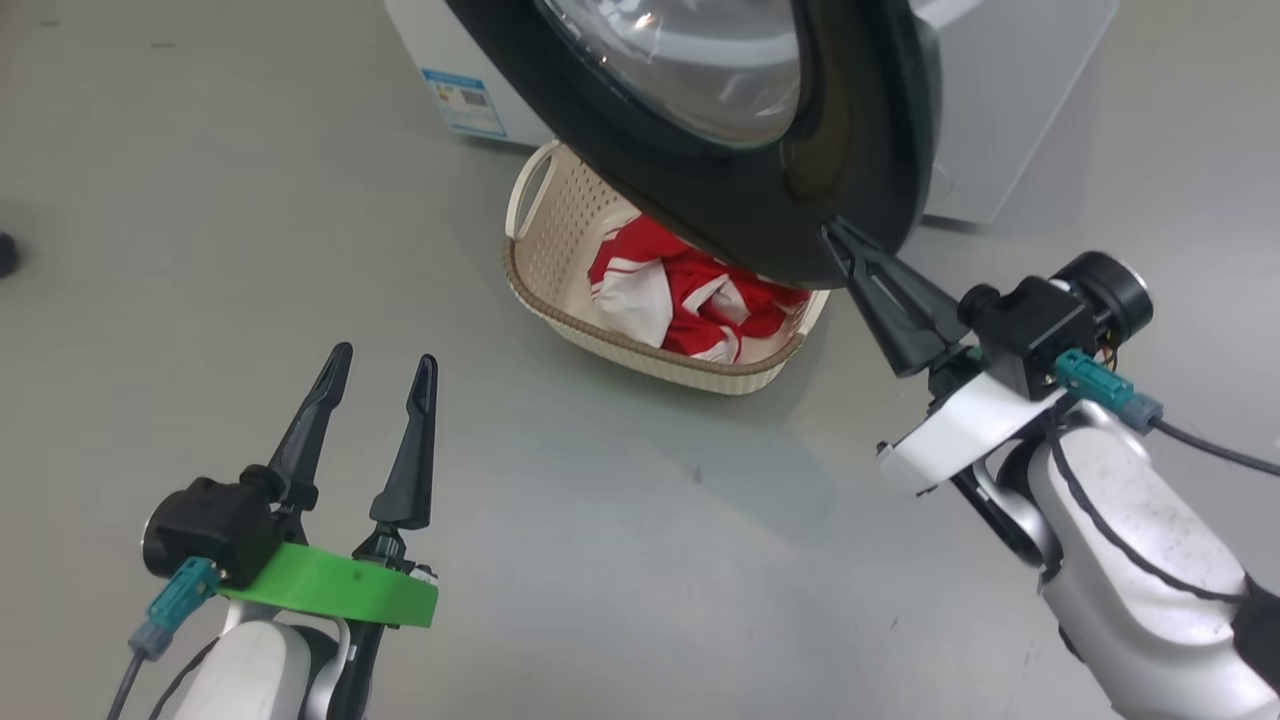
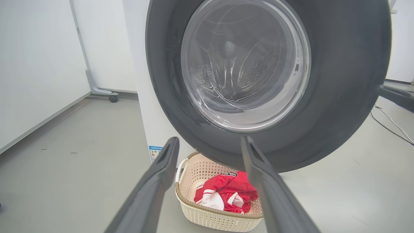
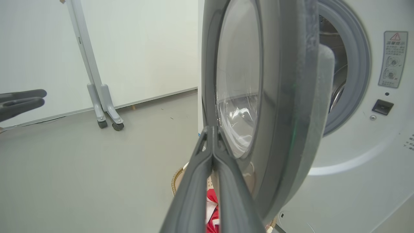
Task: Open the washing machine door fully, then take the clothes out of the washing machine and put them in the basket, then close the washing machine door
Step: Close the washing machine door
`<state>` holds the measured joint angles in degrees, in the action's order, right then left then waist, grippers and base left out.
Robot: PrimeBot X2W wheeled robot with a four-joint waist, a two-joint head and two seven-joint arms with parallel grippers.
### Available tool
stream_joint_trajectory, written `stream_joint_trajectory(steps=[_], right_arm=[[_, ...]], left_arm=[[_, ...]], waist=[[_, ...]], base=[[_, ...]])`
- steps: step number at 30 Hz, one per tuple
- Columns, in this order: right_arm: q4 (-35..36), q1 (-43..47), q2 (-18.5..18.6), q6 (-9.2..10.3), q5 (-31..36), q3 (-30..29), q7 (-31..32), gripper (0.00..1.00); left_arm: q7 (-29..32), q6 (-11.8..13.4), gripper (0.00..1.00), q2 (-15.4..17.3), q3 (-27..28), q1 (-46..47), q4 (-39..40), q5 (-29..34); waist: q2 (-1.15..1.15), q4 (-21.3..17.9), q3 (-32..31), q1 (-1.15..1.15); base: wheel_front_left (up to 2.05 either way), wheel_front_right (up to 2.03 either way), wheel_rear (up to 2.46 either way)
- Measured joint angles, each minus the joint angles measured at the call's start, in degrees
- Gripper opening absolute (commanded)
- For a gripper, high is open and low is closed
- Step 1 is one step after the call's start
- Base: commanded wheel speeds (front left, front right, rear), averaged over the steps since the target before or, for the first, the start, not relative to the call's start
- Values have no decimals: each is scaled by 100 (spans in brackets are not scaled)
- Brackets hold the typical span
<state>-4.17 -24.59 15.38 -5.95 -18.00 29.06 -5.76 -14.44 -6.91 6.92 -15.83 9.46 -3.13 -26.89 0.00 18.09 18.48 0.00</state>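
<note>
The washing machine door [image 1: 860, 130], black-rimmed with a glass bowl, stands partly open over the basket [image 1: 560, 215]. In the basket lie the red and white clothes [image 1: 690, 295]. My right gripper [image 1: 832, 230] is shut on nothing, and its tips rest against the door's lower rim. In the right wrist view the shut right gripper [image 3: 212, 131] lies beside the door [image 3: 281, 113], seen edge-on before the washing machine [image 3: 355, 161]. My left gripper [image 1: 384, 357] hangs open and empty over the floor, left of the basket. Its wrist view faces the door [image 2: 339, 81], basket [image 2: 220, 216] and clothes [image 2: 226, 191].
A wheeled stand leg [image 3: 106, 110] rests by the white wall, left of the machine. A cable [image 2: 391, 123] runs across the grey floor on the right. A blue label [image 1: 465, 100] marks the washer's side. A dark object [image 1: 5, 255] sits at the far left edge.
</note>
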Motion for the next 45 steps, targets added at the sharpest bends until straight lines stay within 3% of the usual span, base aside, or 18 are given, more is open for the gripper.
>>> stream_joint_trajectory(steps=[14,28,45], right_arm=[[-330,-798,124,-4,19,-319,67,0],[-514,-1698,156,56,98,-608,127,0],[-782,-3183,664,109,324,-1096,361,0]], left_arm=[[-1,-5,100,-134,100,266,2,1],[-1,-21,100,-252,140,482,23,-9],[-1,-21,100,-413,-92,985,133,-189]], waist=[[0,293,658,0],[0,254,1278,0],[0,376,2058,0]], base=[[0,0,0],[0,0,0],[0,0,0]])
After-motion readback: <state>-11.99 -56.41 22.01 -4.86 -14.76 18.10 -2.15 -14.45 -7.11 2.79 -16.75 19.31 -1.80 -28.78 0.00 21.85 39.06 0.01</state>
